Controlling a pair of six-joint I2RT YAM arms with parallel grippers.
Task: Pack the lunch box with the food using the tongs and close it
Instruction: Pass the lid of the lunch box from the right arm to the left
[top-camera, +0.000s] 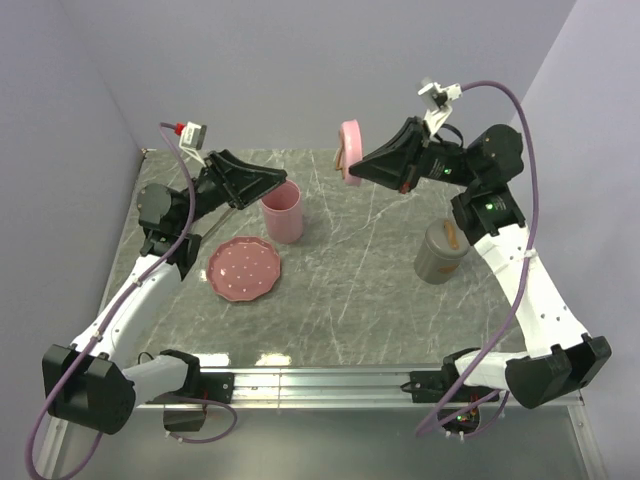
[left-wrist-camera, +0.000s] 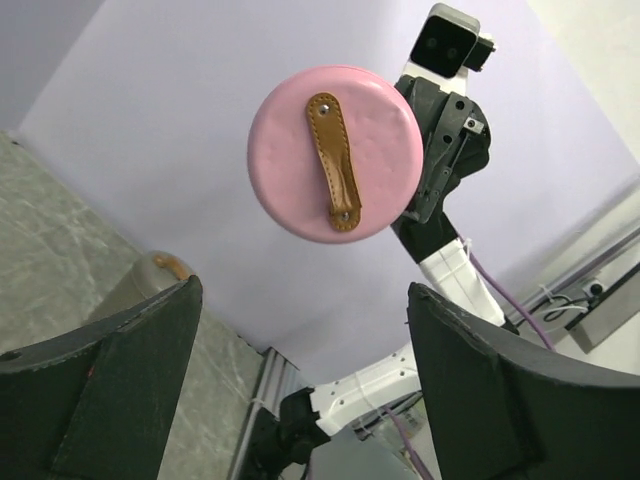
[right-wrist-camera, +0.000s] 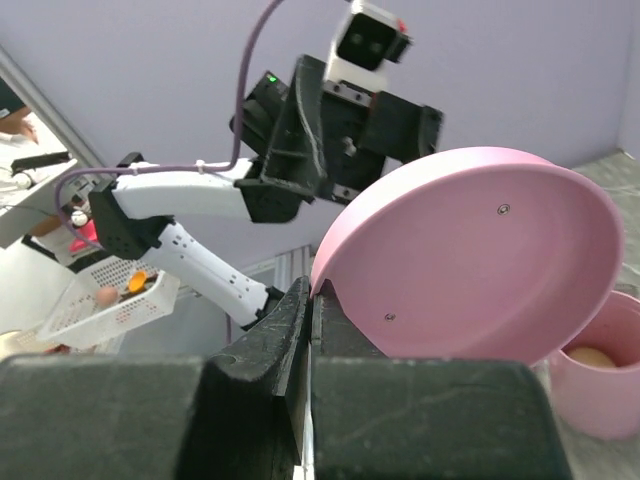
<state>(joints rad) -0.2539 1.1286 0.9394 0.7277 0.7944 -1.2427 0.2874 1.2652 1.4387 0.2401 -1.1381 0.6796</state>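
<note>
Pale ball (right-wrist-camera: 590, 356) in pink lunch box (right-wrist-camera: 606, 405) (lid (right-wrist-camera: 480, 260) in right tool (right-wrist-camera: 308, 312))

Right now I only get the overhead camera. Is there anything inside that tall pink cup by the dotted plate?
Observer: Yes. The right wrist camera looks into the pink cup, and a small pale ball lies inside.
Operator: And the pink disc up in the air, what is it?
Observer: That is the lid. The left wrist camera faces its top, where a brown leather strap is fastened at both ends.
Operator: How is it held?
Observer: The right wrist camera shows the right gripper shut on the lid's rim.
</note>
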